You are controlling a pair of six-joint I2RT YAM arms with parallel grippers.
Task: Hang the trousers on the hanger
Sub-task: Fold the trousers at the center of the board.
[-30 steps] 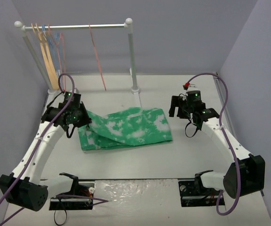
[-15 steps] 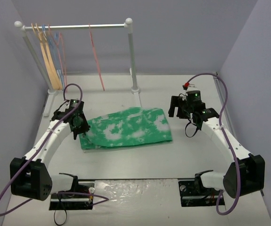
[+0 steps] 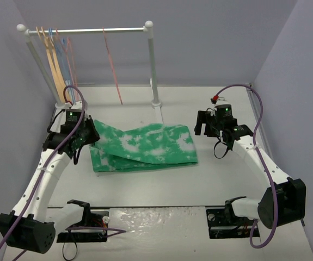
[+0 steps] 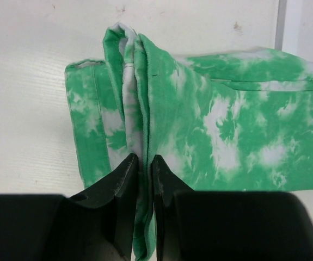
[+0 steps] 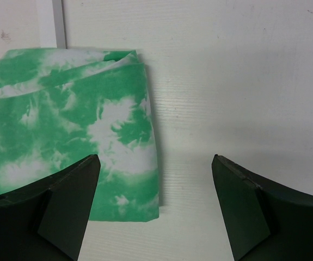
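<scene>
**Left tool pinching trouser end, right tool open and idle, hanger not yet touched**

My left tool [image 4: 141, 163] is clamped on the trousers [image 3: 145, 147]. Its two black fingers are nearly together, with a bunched ridge of cloth squeezed between them. I judge the grip is there to lift or drag that end. The fabric rises into a peaked fold straight ahead of the fingertips, while the rest spreads flat to that tool's right.

My right tool [image 5: 155, 159] is spread wide and holds nothing. Bare desk [image 3: 161, 185] shows between its fingers, and the trousers' other end lies just beside its left finger. It looks parked there, ready to take that end, though that's my guess.

The trousers are soft and limp, green with white tie-dye blotches. They are folded into a long band of stacked layers, with a stitched hem showing near the left tool. Cloth like this will sag and slide when lifted, so a one-point pinch may let layers slip.

The hanger [image 3: 111, 69] is thin salmon-pink wire and very slender. It hangs on the white rail [image 3: 91, 30], well beyond both tools, apart from the tan wooden hanger [image 3: 53, 60] and the blue wire hangers [image 3: 62, 49] bunched at the rail's far-left end. Neither tool is near it.

The desk is matte white and smooth.
</scene>
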